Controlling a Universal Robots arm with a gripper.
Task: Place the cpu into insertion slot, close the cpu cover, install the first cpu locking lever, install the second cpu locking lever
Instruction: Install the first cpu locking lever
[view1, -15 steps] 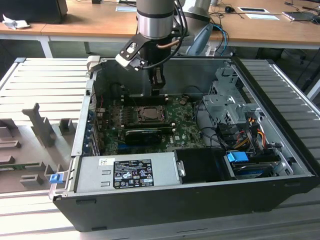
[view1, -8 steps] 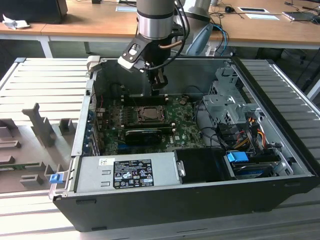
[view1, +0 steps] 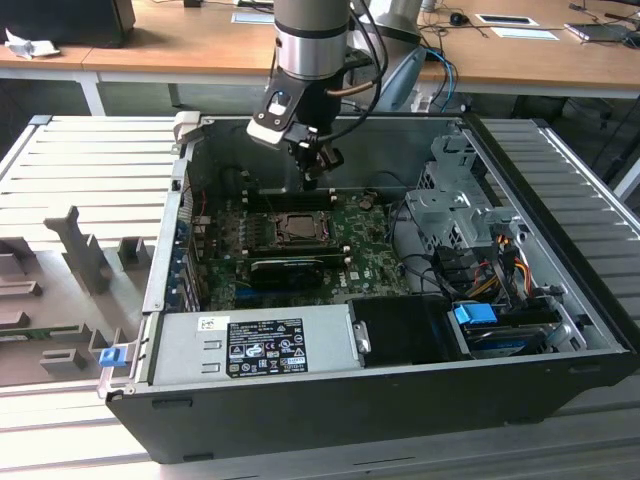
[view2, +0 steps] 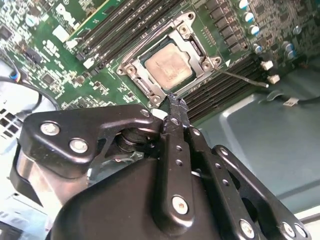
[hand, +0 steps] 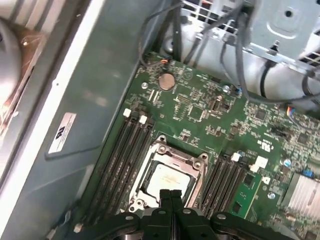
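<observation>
Cpu (view2: 167, 66) sits in the insertion slot (view2: 150, 86), well in from every edge of the motherboard (view1: 375, 262) inside the open case (view1: 350, 400), the cpu cover (view2: 152, 50) lying down around it. Your hand (view2: 175, 104) hangs just over the slot's corner, fingers together, empty. One wire lever (view2: 245, 79) juts loose over the memory slots (view2: 210, 95); a push that slips off it would likely scrape the board or let it spring back.

pale silver cpu (view2: 167, 66) lies flat inside the insertion slot (view2: 141, 84).

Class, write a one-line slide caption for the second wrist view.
Shut end effector hovers near the cpu, seated within the lowered cpu cover.
</observation>
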